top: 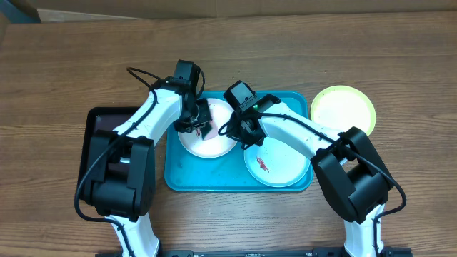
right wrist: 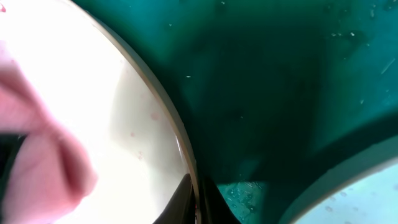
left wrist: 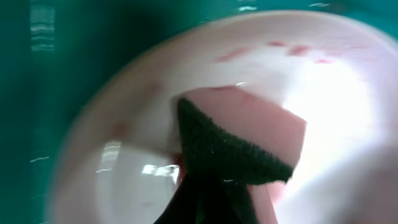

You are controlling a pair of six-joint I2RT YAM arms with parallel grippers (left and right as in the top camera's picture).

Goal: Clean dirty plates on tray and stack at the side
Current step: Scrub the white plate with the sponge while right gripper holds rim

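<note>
At the left of the overhead view a small black rectangular tray [top: 103, 121] lies on the brown wooden table [top: 71, 64], taking no part in the work. Just right of it sits the large turquoise-blue plastic tray [top: 178, 171] with two plates inside.

The left gripper [top: 198, 125] reaches over the tray's upper left. Its claw is closed on a pink sponge with a dark green scouring face [left wrist: 249, 124], which is pressed onto the round white shallow plate [top: 214, 145]. The left wrist view shows faint red smears [left wrist: 233, 54] near the plate's upper rim, so this plate is judged not yet clean.

At the plate's right edge the right gripper [top: 239, 130] steadies it. In the right wrist view its two dark fingertips [right wrist: 186, 199] stand narrowly apart, one on each side of the rim, apparently pinching it.

Further right, in the tray's lower right, the round pale mint rimmed plate [top: 285, 171] carries a brown-red smear [top: 263, 165] and looks untouched. Outside the tray, at the upper right of the frame, the round yellow-green rimmed plate [top: 343, 111] rests on the table with no smears showing, probably finished.

The step in hand seems to be scrubbing the white plate, the second of three. Next, the sponge needs to sweep the upper rim marks while the right claw holds firm. Then the plate must be lifted onto the yellow-green one.
</note>
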